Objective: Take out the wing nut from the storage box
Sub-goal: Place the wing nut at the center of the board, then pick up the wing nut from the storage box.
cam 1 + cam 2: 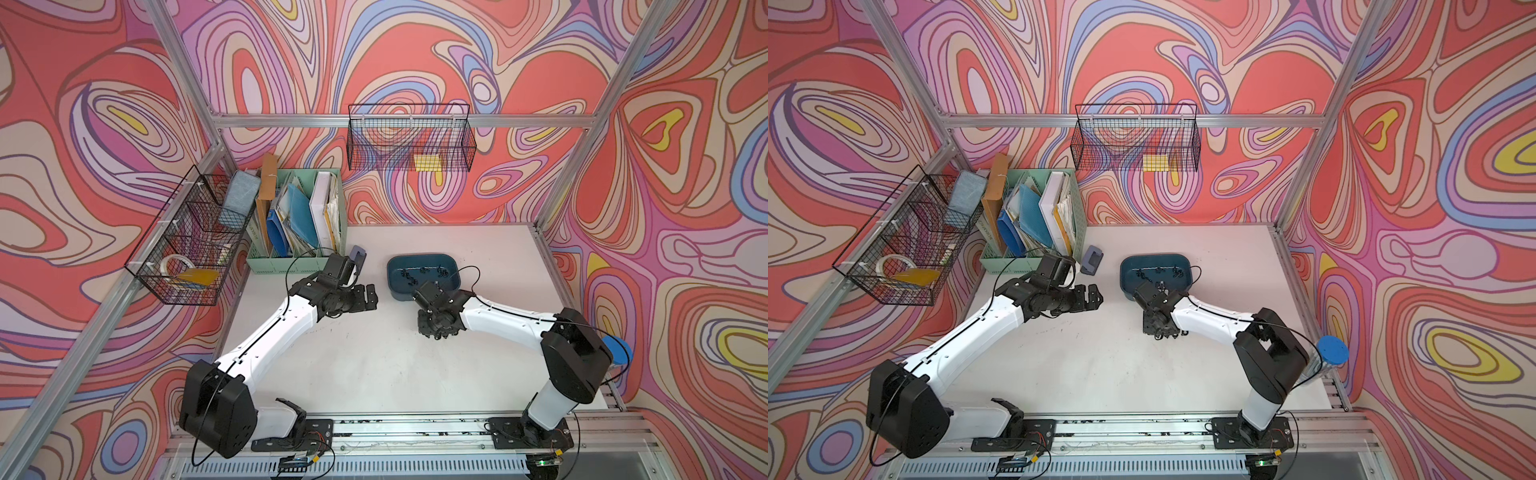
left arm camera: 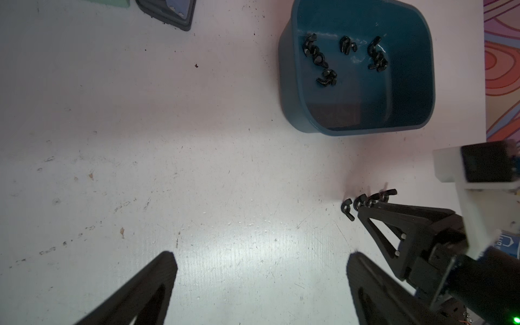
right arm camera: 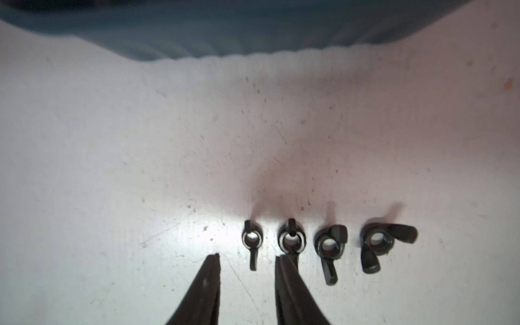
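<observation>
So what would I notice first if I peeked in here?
The swirly pink, orange and purple walls all around. Then four black wing nuts lined up on the white table by the right gripper, with more in the blue storage box nearby.

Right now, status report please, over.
Left pincer open, empty. Right pincer open at four wing nuts on table. More nuts in storage box. Path clear.

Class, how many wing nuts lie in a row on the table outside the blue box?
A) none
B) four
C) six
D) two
B: the right wrist view shows four wing nuts side by side on the white table, near the blue box.
</observation>
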Robot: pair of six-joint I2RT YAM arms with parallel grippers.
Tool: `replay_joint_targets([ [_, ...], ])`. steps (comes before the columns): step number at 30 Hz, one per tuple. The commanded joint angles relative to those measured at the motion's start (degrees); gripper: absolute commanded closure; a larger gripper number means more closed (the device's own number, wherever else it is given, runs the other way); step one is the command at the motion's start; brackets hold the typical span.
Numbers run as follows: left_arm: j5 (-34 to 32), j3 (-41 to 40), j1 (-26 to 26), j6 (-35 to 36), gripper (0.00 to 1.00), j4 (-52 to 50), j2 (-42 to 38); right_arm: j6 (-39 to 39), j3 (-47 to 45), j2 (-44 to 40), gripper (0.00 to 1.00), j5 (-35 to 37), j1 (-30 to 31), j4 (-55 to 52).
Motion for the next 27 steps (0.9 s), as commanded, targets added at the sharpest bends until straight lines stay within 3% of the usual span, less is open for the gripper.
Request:
replay_joint_targets([
  [1, 0.6, 2.6, 0.3, 0.1, 0.01, 0.4, 1.5, -4.7, 4.7, -2.0, 0.57, 4.6, 0.1, -2.0],
  [4, 0.6, 4.0, 0.3, 0.4, 0.01, 0.1, 2.9, -7.6, 8.1, -1.1, 0.54, 5.4, -0.8, -1.8],
  [11, -0.4, 6.8, 0.3, 1.2, 0.01, -0.6, 5.0, -12.5, 15.7, 4.1, 0.31, 3.5, -6.0, -0.6],
  [22, -4.8, 10.1, 0.3, 2.3, 0.01, -1.0, 9.0, -15.7, 22.9, 13.0, 0.21, -1.3, -13.5, 2.6],
  [24, -5.4, 10.1, 0.3, 2.8, 0.01, -0.1, 9.5, -15.9, 23.6, 14.4, 0.13, -1.8, -14.4, 3.1],
  [27, -6.1, 10.2, 0.3, 3.6, 0.01, 1.2, 10.1, -16.3, 24.6, 16.2, 0.13, -2.6, -15.5, 3.7],
])
